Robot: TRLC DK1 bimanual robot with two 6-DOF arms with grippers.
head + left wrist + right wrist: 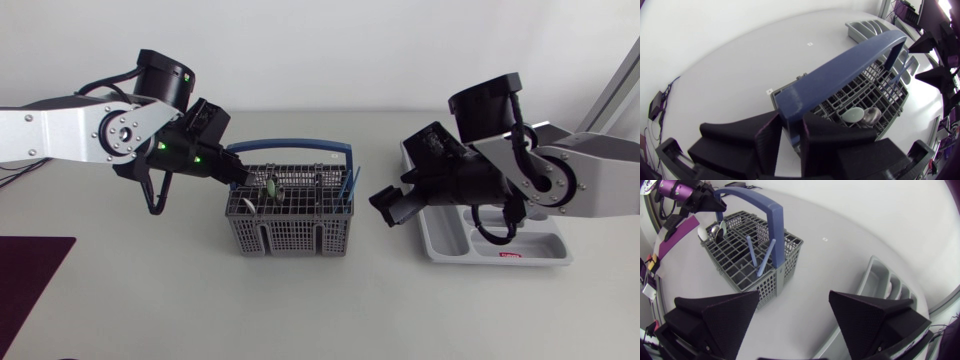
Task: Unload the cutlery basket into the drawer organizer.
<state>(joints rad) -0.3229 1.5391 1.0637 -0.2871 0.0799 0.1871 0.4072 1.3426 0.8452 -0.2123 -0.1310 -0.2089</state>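
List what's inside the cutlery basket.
In the cutlery basket: a pale green spoon and a metal spoon at one end, two blue utensils at the other. Their lower parts are hidden by the grid.

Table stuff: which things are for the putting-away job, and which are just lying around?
For the job: cutlery basket; spoons and blue-handled pieces inside it; drawer organizer; left end effector at the basket's handle; right end effector between basket and organizer.

Just lying about: purple mat at the table's edge.
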